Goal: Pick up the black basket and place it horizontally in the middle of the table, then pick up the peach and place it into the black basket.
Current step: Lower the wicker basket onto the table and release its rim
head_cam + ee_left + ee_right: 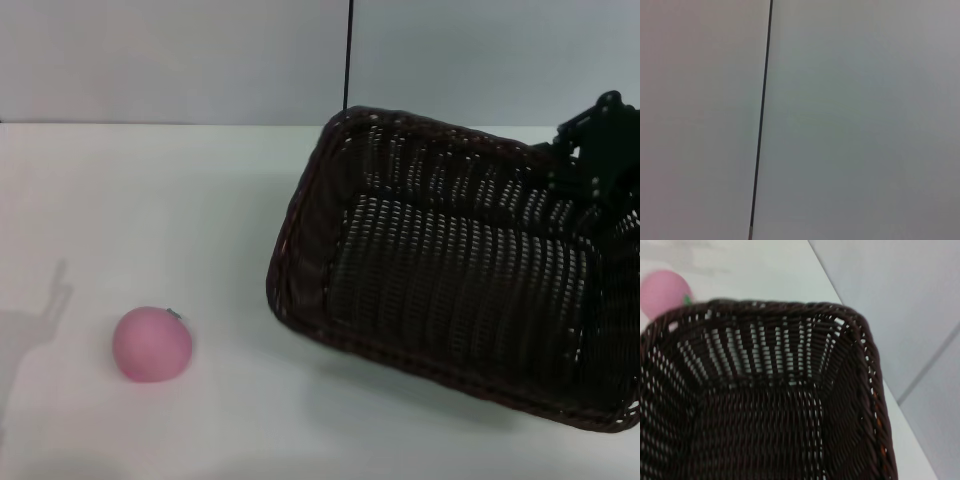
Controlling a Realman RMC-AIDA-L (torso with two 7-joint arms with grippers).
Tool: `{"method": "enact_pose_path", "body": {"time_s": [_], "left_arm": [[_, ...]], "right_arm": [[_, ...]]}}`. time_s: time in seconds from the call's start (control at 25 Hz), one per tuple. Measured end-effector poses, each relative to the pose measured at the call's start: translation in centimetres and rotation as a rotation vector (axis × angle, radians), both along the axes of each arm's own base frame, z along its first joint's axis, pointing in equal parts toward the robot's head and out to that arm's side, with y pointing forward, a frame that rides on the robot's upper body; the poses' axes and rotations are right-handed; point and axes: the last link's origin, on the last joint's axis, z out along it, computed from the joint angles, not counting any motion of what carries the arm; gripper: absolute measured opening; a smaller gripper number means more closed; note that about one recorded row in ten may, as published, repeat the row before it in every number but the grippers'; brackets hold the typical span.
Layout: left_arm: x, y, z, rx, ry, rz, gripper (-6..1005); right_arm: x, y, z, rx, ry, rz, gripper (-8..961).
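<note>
Peach (151, 344) lies well apart from black basket (460, 265).

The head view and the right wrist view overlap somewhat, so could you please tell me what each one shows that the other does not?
Only the head view shows the right pincer at the far right rim of the black basket, most of the basket's outline, tilted, and a wide stretch of the table. Only the right wrist view shows the basket's inside up close, down to the weave of one end wall. Both show the basket, the pink peach beyond its left end, outside it, the white table and the grey wall behind.
</note>
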Motion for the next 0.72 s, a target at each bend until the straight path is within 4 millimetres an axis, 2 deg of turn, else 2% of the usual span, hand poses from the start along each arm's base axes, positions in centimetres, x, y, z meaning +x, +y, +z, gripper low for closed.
{"method": "enact_pose_path", "body": {"time_s": [0.2,0.48,0.72], "left_arm": [[0.0,-0.2,0.0,0.002,0.001,-0.004,808],[-0.2,-1.4,0.4,0.029,0.003,0.003,808],[-0.4,-1.9,0.5,0.032,0.003,0.017,808]], "right_arm": [[-0.8,-0.8,0.4,-0.091,0.057,0.113,190],[-1.2,-0.4,0.8,-0.176,0.054,0.15,189],[-1.2,-0.2,0.2,-0.187,0.054,0.212,191]]}}
